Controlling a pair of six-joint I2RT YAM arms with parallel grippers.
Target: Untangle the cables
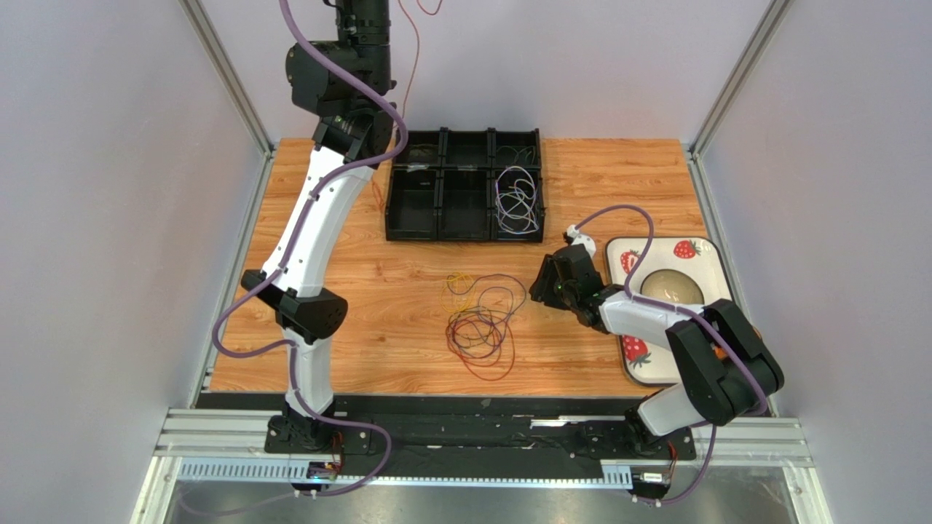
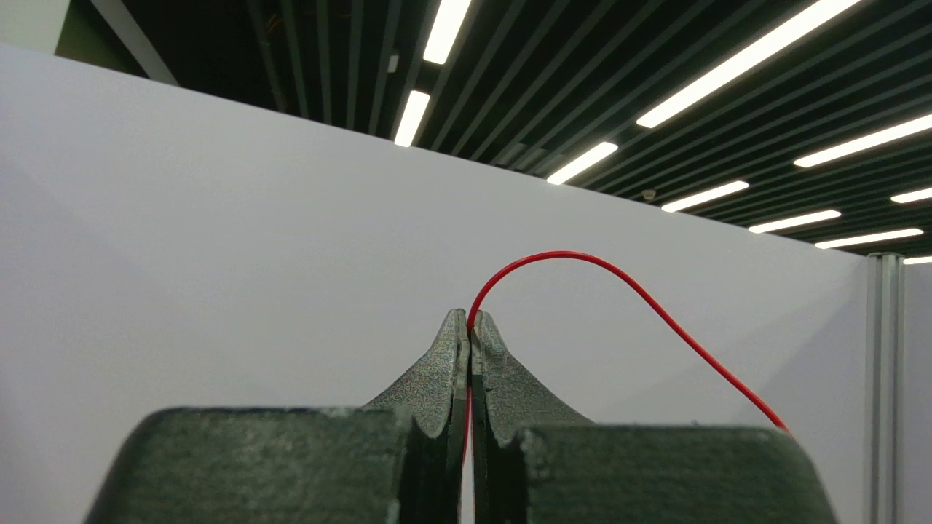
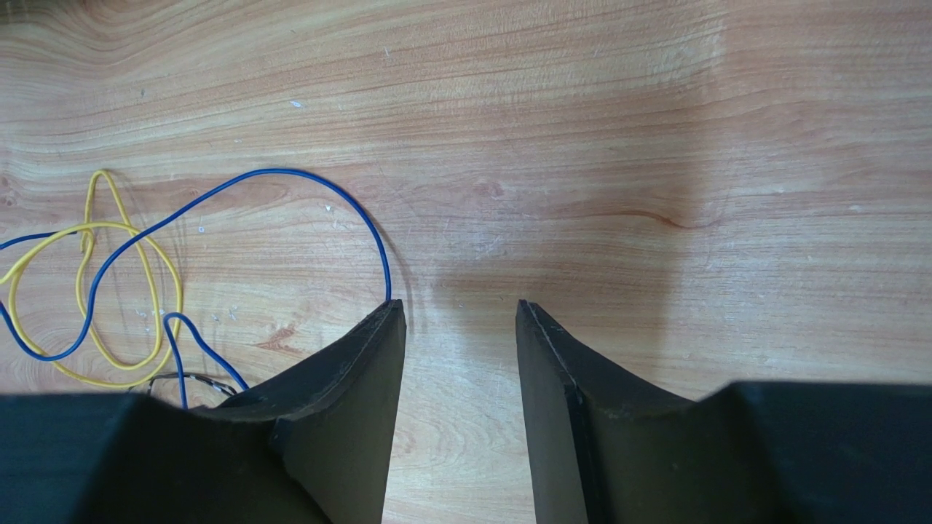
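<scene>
left arm (image 1: 317, 207) stretched high and far back, left gripper (image 2: 470, 328) pinched tight on a red cable (image 2: 613, 273). right arm (image 1: 656, 322) folded low, right gripper (image 3: 459, 311) aimed leftward, jaws parted, nothing between.

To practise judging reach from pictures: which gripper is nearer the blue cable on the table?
Right. The right gripper, open, is right beside the blue cable. The left gripper is raised high, far off, shut on a red cable.
</scene>
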